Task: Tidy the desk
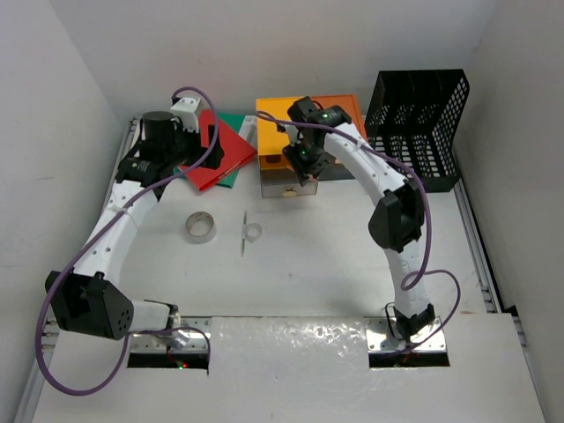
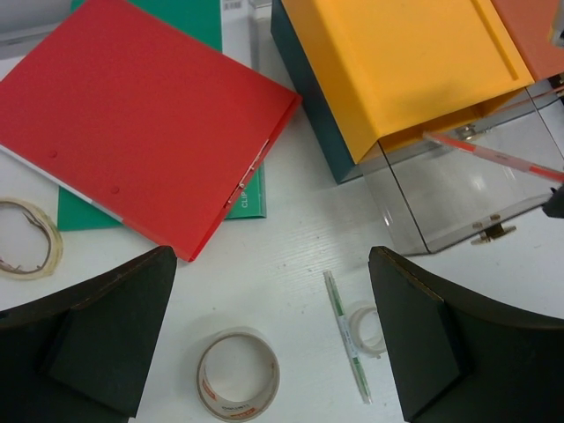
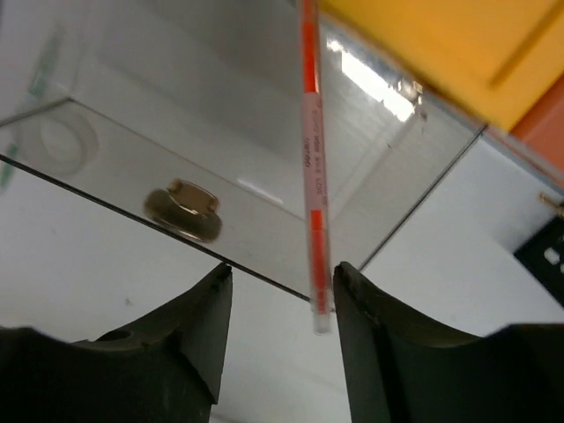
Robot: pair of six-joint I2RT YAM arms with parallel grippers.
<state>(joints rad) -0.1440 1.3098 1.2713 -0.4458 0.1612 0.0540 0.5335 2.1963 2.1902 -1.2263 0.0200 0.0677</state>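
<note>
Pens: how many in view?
2. A green pen lies on the desk beside a small clear ring. An orange pen stands between the right pincer's fingers, over the clear drawer. Others may be hidden.

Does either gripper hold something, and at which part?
Left gripper: nothing. Right gripper: the orange pen ends between the fingers, touching one; whether it is gripped cannot be told.

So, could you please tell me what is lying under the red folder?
A green folder lies under the red folder; only strips of it show past the red one's edges, one bearing print. Its middle, and anything else beneath, is covered.
</note>
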